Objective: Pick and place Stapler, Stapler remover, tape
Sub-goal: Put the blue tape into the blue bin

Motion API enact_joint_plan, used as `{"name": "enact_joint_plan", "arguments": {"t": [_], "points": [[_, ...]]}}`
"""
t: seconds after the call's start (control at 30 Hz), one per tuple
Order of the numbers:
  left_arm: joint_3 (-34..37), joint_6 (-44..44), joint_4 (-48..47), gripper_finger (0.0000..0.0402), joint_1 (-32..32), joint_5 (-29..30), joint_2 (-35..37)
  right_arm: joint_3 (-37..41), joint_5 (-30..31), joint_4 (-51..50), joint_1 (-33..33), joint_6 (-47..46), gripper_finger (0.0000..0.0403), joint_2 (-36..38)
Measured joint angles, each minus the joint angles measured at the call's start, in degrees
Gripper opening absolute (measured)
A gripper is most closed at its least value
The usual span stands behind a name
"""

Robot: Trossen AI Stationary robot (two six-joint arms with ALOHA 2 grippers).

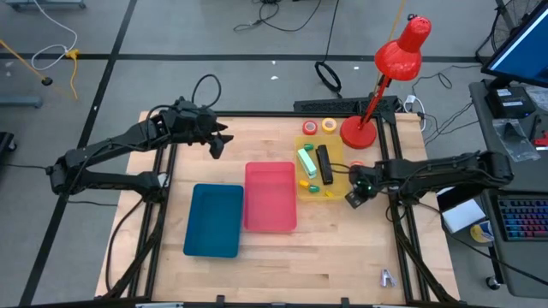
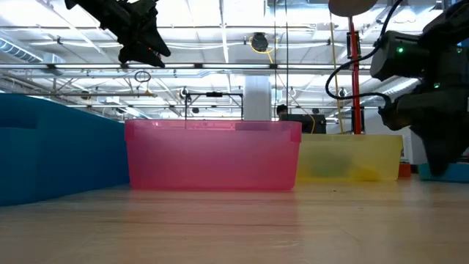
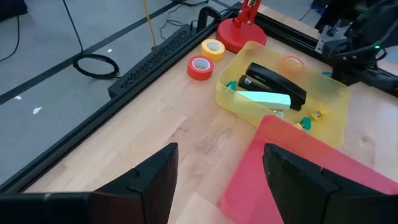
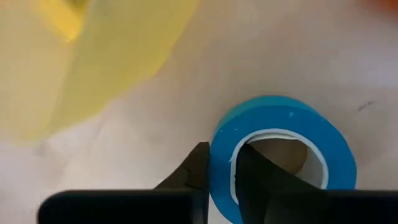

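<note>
Beside the yellow tray (image 1: 336,190), the right gripper (image 4: 219,163) pinches the blue tape (image 4: 283,149) roll's wall (lift presumably next); the left gripper (image 3: 217,180), fingers spread, waits beyond the pink tray (image 1: 271,197).

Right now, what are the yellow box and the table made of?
The yellow box looks like see-through, shiny plastic: the staplers inside show through its walls. The table looks like pale wood with a smooth finish; strips of grain run across it.

Your dark left gripper (image 1: 217,144) hangs raised at the far left, fingers (image 3: 155,180) spread. Your dark right gripper (image 1: 352,198) sits low at the right, fingers (image 4: 196,168) pinched together.
</note>
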State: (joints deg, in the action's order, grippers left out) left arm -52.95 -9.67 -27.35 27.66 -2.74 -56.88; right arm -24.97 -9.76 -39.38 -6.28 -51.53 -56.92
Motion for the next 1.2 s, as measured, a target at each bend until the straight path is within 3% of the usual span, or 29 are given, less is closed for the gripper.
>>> {"name": "enact_joint_plan", "arguments": {"t": [0.3,0.47,0.57,0.7,0.87,1.03,1.2], "points": [[0.0,-1.5,1.1,0.0234,0.0,-4.3,0.0,-1.2,-16.1,2.0,0.0,-10.3,0.0034,9.9],[0.0,-4.3,3.0,0.0235,-0.3,-7.6,0.0,-2.0,-21.9,17.0,0.0,-15.4,0.0034,14.8],[0.0,-5.9,5.1,0.0235,-1.4,-7.8,0.0,-2.0,-21.1,31.5,0.0,-17.2,0.0034,16.2],[0.0,-5.5,9.7,0.0234,-4.0,-7.7,-0.3,-2.1,-12.5,48.8,0.0,-15.2,0.0034,15.9],[-0.1,-1.5,19.2,0.0234,-9.0,-1.6,-2.3,-2.1,-5.4,63.1,0.0,-9.4,0.0034,12.0],[-0.1,2.8,28.7,0.0234,-13.6,4.6,-6.4,-2.1,-5.1,77.8,0.0,-3.9,0.0034,4.0],[-0.1,4.0,35.4,0.0234,-16.5,7.1,-11.5,-2.1,-5.3,93.9,0.0,-0.8,0.0034,-4.8]]}}
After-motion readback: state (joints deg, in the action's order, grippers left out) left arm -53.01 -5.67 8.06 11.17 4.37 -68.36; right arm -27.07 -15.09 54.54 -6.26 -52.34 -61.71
